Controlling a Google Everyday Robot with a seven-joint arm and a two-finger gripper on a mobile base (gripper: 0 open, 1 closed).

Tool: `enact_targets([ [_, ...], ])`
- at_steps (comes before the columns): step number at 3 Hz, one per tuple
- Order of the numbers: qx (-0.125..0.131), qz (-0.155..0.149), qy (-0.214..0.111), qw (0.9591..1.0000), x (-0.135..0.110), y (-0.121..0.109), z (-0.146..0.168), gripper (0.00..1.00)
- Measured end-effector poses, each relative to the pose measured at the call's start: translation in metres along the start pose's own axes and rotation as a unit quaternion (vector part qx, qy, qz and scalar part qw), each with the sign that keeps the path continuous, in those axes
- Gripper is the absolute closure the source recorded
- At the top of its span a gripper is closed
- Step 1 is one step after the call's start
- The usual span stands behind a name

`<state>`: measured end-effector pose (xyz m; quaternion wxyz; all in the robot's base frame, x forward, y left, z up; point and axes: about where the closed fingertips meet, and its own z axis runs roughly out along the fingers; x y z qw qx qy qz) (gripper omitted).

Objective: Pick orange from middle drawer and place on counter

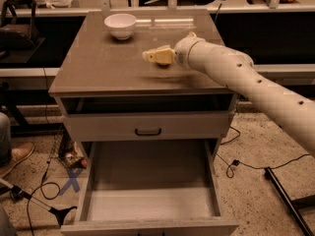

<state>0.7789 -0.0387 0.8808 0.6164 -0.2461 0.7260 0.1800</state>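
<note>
My gripper [156, 57] hovers low over the middle of the counter [98, 68], reached in from the right on the white arm. It is open near a small yellow-orange rounded thing, the orange [163, 57], which is mostly covered by the pale fingers. The middle drawer [150, 200] is pulled far out at the bottom front. Its pale grey floor is bare, with nothing in it.
A white bowl [120, 25] stands at the counter's back left. A shut drawer front with a black handle [147, 131] sits under an open slot. Cables and a blue X mark [73, 178] lie on the floor to the left, and a black leg [288, 200] to the right.
</note>
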Motion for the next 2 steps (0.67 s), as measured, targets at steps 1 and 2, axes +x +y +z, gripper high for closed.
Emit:
enact_targets([
  [1,0.016,0.0,-0.021,0.9997,-0.013,-0.013,-0.033,0.0],
  [2,0.026,0.016,-0.048,0.9984,-0.016,-0.036,-0.075,0.0],
])
